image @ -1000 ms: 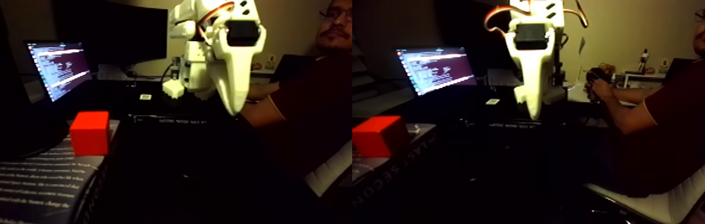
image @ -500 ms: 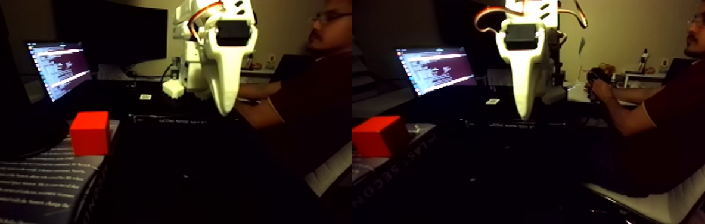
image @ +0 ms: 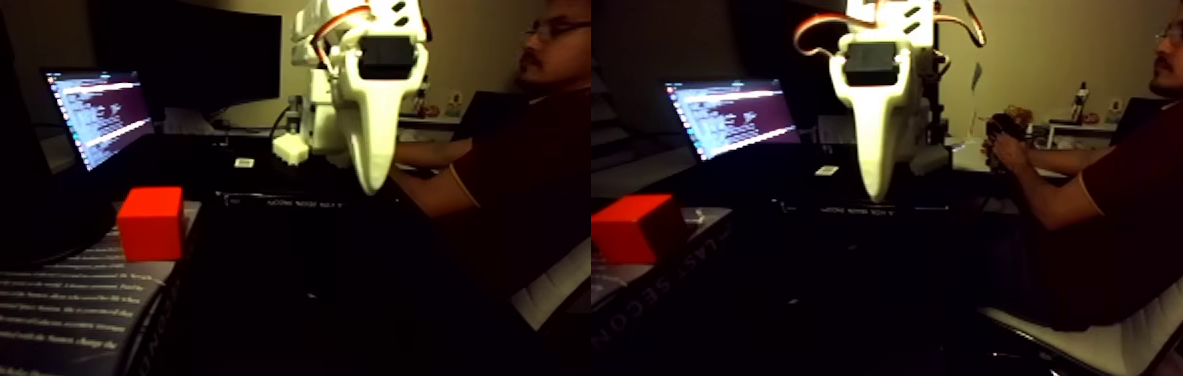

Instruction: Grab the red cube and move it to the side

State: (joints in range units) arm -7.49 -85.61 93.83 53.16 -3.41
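Presently the gripper (image: pixel 372 188), finger state indeterminate, hangs upper centre, well apart from the red cube (image: pixel 150 223) at lower left on a book (image: pixel 39 310); poor light risks a misjudged approach.

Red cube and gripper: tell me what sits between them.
Nothing that can be made out. In the fixed view the gripper hangs above and to the right of the red cube, which rests on a book; the stretch between is dark, bare tabletop.
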